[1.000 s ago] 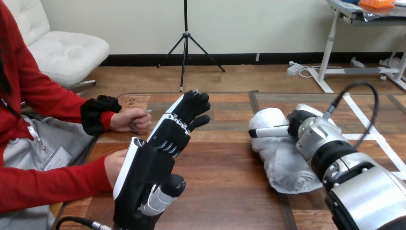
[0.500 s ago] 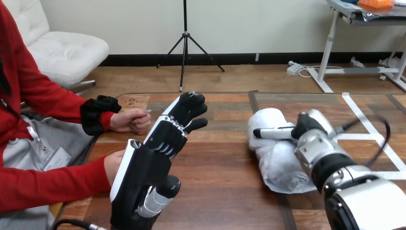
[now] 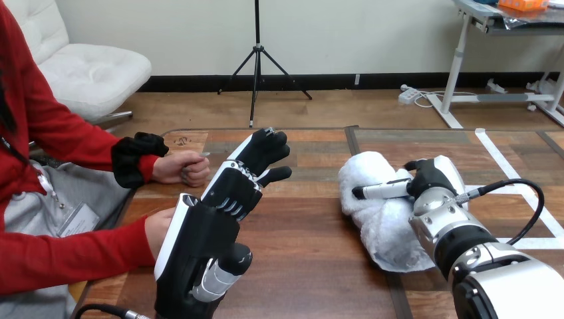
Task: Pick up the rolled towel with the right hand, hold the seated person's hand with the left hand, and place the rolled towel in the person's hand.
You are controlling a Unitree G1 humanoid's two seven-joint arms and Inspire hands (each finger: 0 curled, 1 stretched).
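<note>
At the surface's right side, the right hand (image 3: 429, 181) lay on top of the towel (image 3: 389, 232), touching it near its far end. Whether it had hold of the towel could not be told. The towel, a white roll, rested on the surface (image 3: 312, 266). It ran from the far middle back toward the robot's right arm, with its near end beside the silver forearm. Well apart, at the left, the left hand (image 3: 203, 242) stood raised on its edge above the surface. Its fingers were stretched nearly straight away from the robot, the thumb stuck out to the right, and it held nothing. Just left of its palm was the person's near hand (image 3: 158, 229), close beside it; whether the two touched could not be told. The person's far hand (image 3: 183, 167) rested as a loose fist at the surface's left edge, near the left hand's fingertips but apart from them.
</note>
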